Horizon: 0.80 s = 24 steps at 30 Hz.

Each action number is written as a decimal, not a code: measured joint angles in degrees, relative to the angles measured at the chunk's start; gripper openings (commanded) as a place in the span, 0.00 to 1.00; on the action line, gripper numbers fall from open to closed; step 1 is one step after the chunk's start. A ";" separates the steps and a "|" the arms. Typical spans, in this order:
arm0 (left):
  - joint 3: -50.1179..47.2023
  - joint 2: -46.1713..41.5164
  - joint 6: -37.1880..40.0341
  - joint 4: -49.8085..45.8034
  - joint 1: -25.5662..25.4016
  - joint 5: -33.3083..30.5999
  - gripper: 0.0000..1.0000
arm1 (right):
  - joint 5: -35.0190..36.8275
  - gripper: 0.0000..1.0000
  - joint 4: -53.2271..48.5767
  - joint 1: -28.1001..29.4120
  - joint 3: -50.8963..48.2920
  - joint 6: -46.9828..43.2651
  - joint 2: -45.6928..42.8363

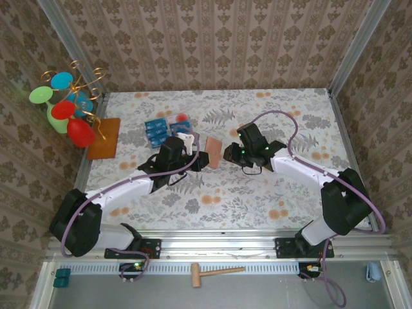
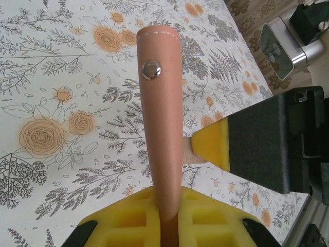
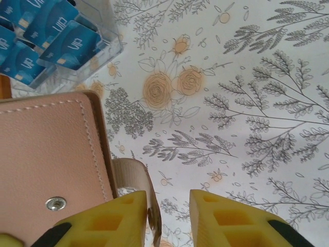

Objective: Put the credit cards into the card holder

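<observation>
The tan card holder (image 2: 160, 103) stands on edge above the floral table, and my left gripper (image 2: 172, 201) is shut on its lower edge. In the top view it sits mid-table (image 1: 213, 152) between my left gripper (image 1: 195, 157) and my right gripper (image 1: 230, 155). My right gripper (image 3: 168, 207) is open beside the holder (image 3: 46, 149). The holder's snap strap (image 3: 134, 177) lies against the inner side of its left finger, with a wide gap to the other finger. Several blue credit cards (image 3: 46, 36) lie in a clear tray (image 1: 159, 129) behind the holder.
An orange-brown mat (image 1: 105, 138) and a cluster of coloured plastic glasses (image 1: 64, 106) sit at the back left. Patterned walls close in the table on three sides. A small wooden mallet (image 1: 215, 272) lies on the front rail below the arm bases.
</observation>
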 measured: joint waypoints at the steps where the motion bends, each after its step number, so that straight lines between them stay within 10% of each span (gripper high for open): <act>1: 0.00 0.00 0.00 0.02 0.00 0.00 0.00 | -0.31 0.27 0.33 -0.04 -0.15 0.24 0.00; 19: 0.00 0.00 -0.02 0.04 0.00 0.00 0.00 | -3.43 0.00 3.43 -0.33 -1.05 1.92 0.07; 24: 0.00 0.13 0.09 0.09 0.00 -0.02 0.24 | -4.04 0.00 3.41 -0.87 -1.09 1.81 -0.07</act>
